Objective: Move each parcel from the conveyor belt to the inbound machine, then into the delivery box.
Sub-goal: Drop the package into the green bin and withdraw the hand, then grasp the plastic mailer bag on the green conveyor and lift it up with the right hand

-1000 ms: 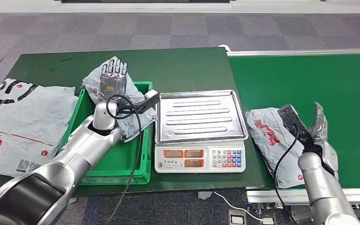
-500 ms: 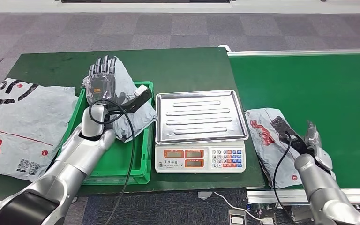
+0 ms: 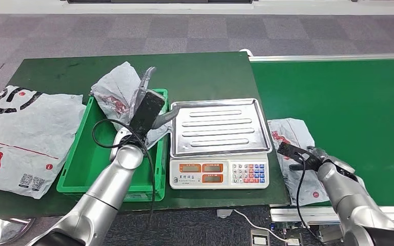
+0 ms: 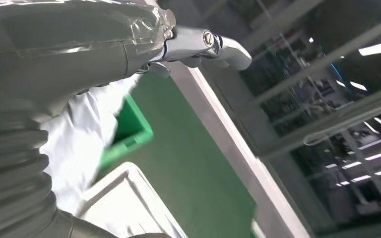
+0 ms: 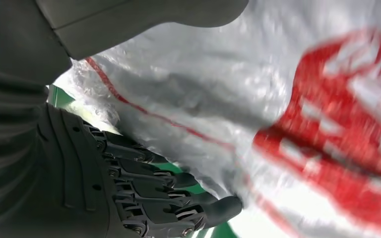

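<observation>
Both arms are smooth silver tubes with rounded joints, and a thin black cable loops loosely along each forearm toward a black boxy wrist module. The left hand (image 4: pixel 198 42) has a pale grey cover, a grey ribbed cuff and a bright metal finger fixed with a slotted screw. The right hand (image 5: pixel 144 193) shows dark segmented fingers studded with small screws.

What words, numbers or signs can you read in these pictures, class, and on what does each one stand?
None can be read.
Scale: displays and keypad labels too small.
Flat parcel at the left: red and black marks, square code, too small.
Parcel in the green bin: red print, illegible.
Parcel on the conveyor: red print, blurred.
</observation>
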Robot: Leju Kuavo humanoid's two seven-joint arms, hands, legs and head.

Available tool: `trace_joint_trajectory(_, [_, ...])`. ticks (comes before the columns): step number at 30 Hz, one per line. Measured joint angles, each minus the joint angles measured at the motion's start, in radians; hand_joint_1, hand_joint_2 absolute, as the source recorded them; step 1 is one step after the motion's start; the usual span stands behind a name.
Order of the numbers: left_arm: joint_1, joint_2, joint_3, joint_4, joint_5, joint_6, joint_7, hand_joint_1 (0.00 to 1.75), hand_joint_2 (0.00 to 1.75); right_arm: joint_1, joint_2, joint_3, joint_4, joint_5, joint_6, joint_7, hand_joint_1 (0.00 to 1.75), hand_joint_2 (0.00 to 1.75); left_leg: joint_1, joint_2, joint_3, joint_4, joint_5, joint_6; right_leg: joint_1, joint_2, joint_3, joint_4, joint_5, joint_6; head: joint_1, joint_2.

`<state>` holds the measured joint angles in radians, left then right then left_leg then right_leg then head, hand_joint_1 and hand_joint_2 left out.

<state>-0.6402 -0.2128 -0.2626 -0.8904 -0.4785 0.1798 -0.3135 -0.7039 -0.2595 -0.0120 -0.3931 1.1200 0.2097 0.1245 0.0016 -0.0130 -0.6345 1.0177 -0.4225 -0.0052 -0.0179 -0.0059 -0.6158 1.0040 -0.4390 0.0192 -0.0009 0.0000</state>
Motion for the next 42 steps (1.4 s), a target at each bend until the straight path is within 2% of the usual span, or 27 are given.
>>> trace_joint_trajectory(3, [-0.024,-0.034,-0.029,0.011,0.033,-0.004,0.001,0.0,1.75,-0.021,0.006,0.033,0.018,0.001,0.071,-0.008,0.0,1.75,0.0,0.0,0.0,0.0,0.0,0.0,0.0,0.0,0.0,0.0,0.0,0.0,0.0,0.0])
trace_joint_trajectory(7, [-0.053,-0.063,-0.055,0.027,0.053,-0.01,0.006,0.0,1.75,-0.034,0.007,0.054,0.028,-0.001,0.099,-0.019,0.0,1.75,0.0,0.001,0.0,0.0,0.0,0.0,0.0,0.001,0.0,0.0,0.0,0.0,0.0,0.0])
trace_joint_trajectory(21, [-0.074,-0.075,-0.073,0.056,0.063,-0.011,0.006,0.0,1.75,-0.046,0.007,0.073,0.048,-0.004,0.104,-0.022,0.0,1.75,0.0,0.001,0.001,0.0,0.0,0.0,0.0,0.001,0.0,0.0,0.0,0.0,0.0,0.0])
trace_joint_trajectory(25, [-0.074,-0.075,-0.073,0.057,0.063,-0.011,0.006,0.0,1.75,-0.046,0.007,0.073,0.048,-0.004,0.104,-0.022,1.75,1.75,0.0,0.001,0.001,0.0,0.0,0.0,0.0,0.001,0.0,0.0,0.0,0.0,0.0,0.0])
trace_joint_trajectory(31, [-0.08,-0.08,-0.078,0.062,0.075,-0.018,0.003,0.0,1.75,-0.052,0.0,0.073,0.048,-0.011,0.11,-0.058,1.75,1.75,0.0,0.002,0.001,0.0,0.0,0.0,0.0,0.002,0.0,0.0,0.0,0.0,0.0,0.0])
trace_joint_trajectory(37, [-0.111,-0.088,-0.09,0.083,0.104,-0.034,-0.011,0.0,1.75,-0.045,-0.036,0.074,0.048,-0.036,0.102,-0.102,1.75,1.75,0.0,0.001,0.001,0.0,0.0,0.0,0.0,0.001,0.0,0.0,0.0,0.0,0.0,0.0])
trace_joint_trajectory(42, [-0.128,-0.083,-0.104,0.095,0.115,-0.016,-0.012,0.0,1.75,-0.007,-0.073,0.088,-0.013,-0.093,-0.003,-0.177,1.75,1.75,0.0,-0.001,-0.001,0.0,0.0,0.0,0.0,-0.001,0.0,0.0,0.0,0.0,0.0,0.0])
